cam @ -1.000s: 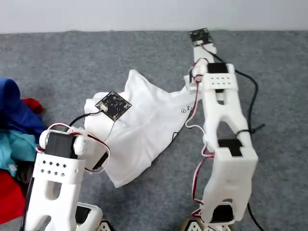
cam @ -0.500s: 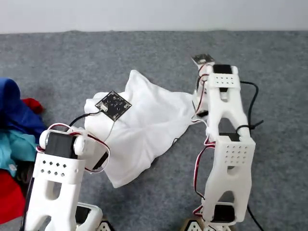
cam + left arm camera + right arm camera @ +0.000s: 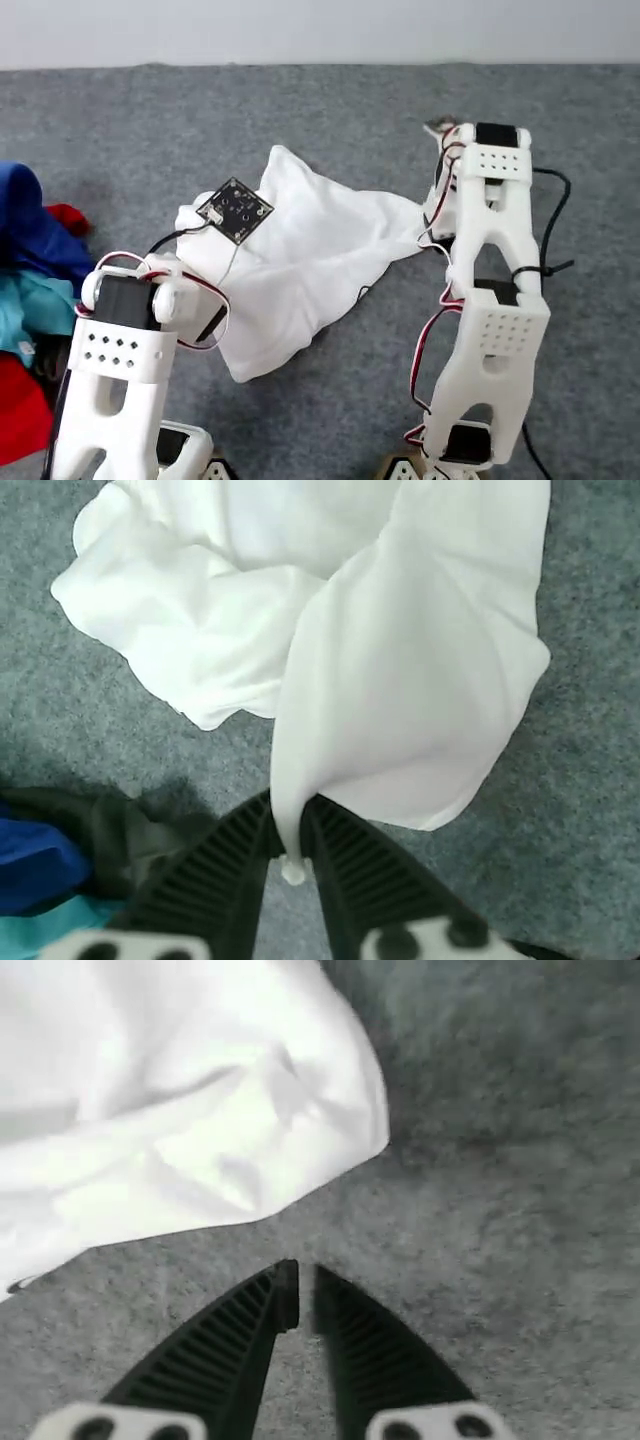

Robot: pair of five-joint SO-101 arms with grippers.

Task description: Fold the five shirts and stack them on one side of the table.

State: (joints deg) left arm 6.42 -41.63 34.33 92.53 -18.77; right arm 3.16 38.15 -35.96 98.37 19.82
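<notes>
A crumpled white shirt [image 3: 300,255] lies on the grey carpet [image 3: 150,130] between the two arms. My left gripper [image 3: 290,832] is shut on a fold of the white shirt [image 3: 400,680], and the cloth hangs from it in a raised ridge. In the high view the left wrist [image 3: 214,304] hovers over the shirt's left part. The right arm [image 3: 495,230] stands just off the shirt's right corner. My right gripper [image 3: 300,1298] is slightly open and holds nothing, low over bare carpet beside the shirt's edge [image 3: 330,1110].
A heap of other shirts sits at the table's left edge: blue [image 3: 25,225], teal [image 3: 30,305] and red [image 3: 20,400]. The left wrist view shows blue [image 3: 30,865] and dark [image 3: 130,825] cloth near the gripper. Bare carpet lies beyond and right of the white shirt.
The right arm has drawn back from over the shirt's far right part to beside its right corner, which shifted right. The left wrist has shifted slightly away from the arm's base.
</notes>
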